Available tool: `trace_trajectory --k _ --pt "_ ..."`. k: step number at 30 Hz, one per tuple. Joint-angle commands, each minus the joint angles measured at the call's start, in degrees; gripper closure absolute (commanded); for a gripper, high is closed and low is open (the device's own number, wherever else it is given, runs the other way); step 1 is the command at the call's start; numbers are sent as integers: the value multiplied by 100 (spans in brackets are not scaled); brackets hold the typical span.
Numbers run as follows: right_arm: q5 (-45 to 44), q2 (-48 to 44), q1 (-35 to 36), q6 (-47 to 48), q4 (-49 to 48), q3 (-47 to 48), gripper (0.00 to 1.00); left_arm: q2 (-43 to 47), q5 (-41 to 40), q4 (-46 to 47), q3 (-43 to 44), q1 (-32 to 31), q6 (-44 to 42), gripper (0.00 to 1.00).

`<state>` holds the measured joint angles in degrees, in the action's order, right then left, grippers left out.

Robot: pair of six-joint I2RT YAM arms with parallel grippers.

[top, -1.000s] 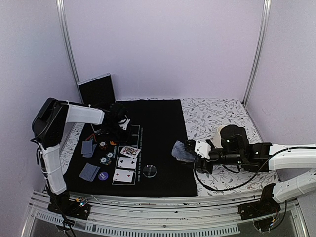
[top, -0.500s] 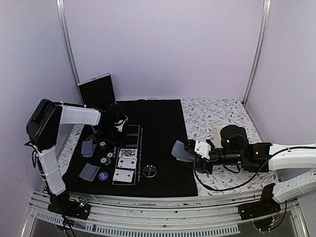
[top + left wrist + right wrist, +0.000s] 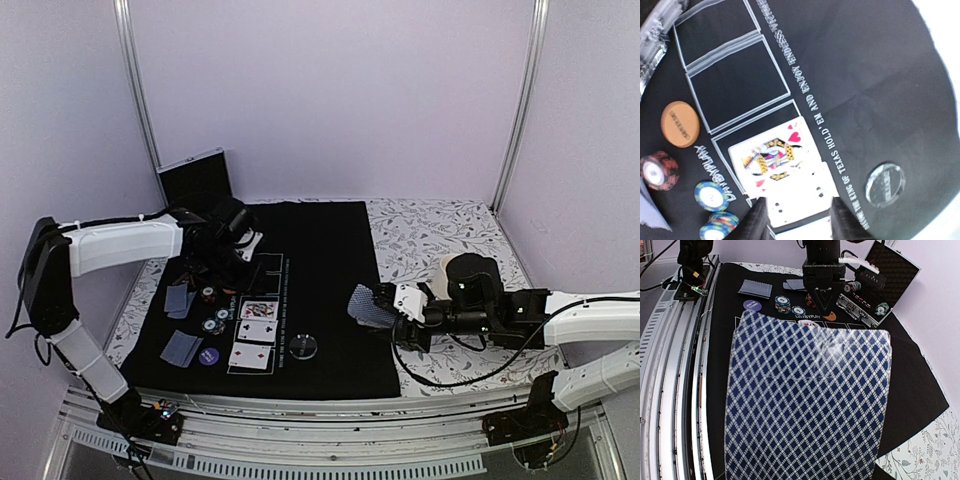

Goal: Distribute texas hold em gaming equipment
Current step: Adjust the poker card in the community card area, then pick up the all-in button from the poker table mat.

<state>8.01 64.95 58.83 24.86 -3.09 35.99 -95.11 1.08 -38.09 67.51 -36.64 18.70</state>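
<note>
**Black mat** [image 3: 330, 250]: it lies under both arms. We see the left pincer [image 3: 799, 210] hanging above its left part and the right pincer [image 3: 386, 306] at its right edge.

**Open black case** [image 3: 875, 282]: it stands behind the left pincer, at the mat's far corner, with chips in its tray.

**Right pincer:** it is closed on a lattice-backed card [image 3: 807, 400]. The card's back fills the right wrist view and hides the fingers. From above, the card juts out from the tips toward the left arm, clear of the mat.

**Left pincer:** the jaws stand apart and we see nothing gripped. Both fingers [image 3: 759, 220] hover above the mat.

**Face-up cards:**
- A white card [image 3: 800, 192] lies directly below the gap between the fingers.
- A hearts court card [image 3: 771, 157] lies just ahead of the tips, its edge meeting the white card. We cannot tell whether they overlap.
- A third face-up card [image 3: 250, 356] lies nearer the bases.

**Face-down cards:** one set [image 3: 180, 298] lies beside the left pincer on its outer side, and another [image 3: 182, 348] lies closer to the bases.

**Discs:**
- The clear disc [image 3: 885, 184] lies beside the right-hand finger in the wrist view, apart from it.
- The orange disc [image 3: 680, 124] lies ahead of the tips, off to the other side.
- The purple disc [image 3: 208, 356] lies beside the third card.

**Chips:**
- A red-striped chip [image 3: 657, 170] lies past the left-hand finger in the wrist view.
- Blue-green chips [image 3: 712, 195] lie close beside that same finger.
</note>
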Motion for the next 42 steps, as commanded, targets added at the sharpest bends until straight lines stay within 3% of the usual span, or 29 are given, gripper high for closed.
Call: trace_trajectory --k 1,4,9,10,13,17,22,27,30,34,42 --pt "-41 -109 16 95 -236 -77 48 775 104 -188 122 483 -119 49" --pt "4 -136 21 252 -168 -66 48 1092 17 -547 265 1234 -285 40" --pt "223 -151 15 608 -94 -50 48 1063 -275 -646 306 2607 -793 4" --pt "270 -149 4 741 -119 -59 47 904 -285 -749 345 2771 -1101 2" --pt "557 -96 -144 956 -273 -15 47 474 -800 -1149 672 2938 -1619 2" --pt "714 -104 -210 1113 -579 -63 47 307 -637 -622 429 3009 -2466 2" --pt "1035 -324 -334 1258 -576 -21 47 103 -27 23 -57 3318 -3792 2" --pt "1362 -448 -338 1080 -564 -85 47 -451 1214 171 305 4063 -5389 2" --pt "1369 -455 -338 931 -573 -104 47 -1128 1877 -421 1028 4214 -5526 2" --pt "1181 -385 -337 754 -317 8 47 -1860 2082 -853 1689 4148 -5673 3" --pt "585 200 -345 455 771 597 47 -1818 1810 -466 1428 4189 -6259 2"
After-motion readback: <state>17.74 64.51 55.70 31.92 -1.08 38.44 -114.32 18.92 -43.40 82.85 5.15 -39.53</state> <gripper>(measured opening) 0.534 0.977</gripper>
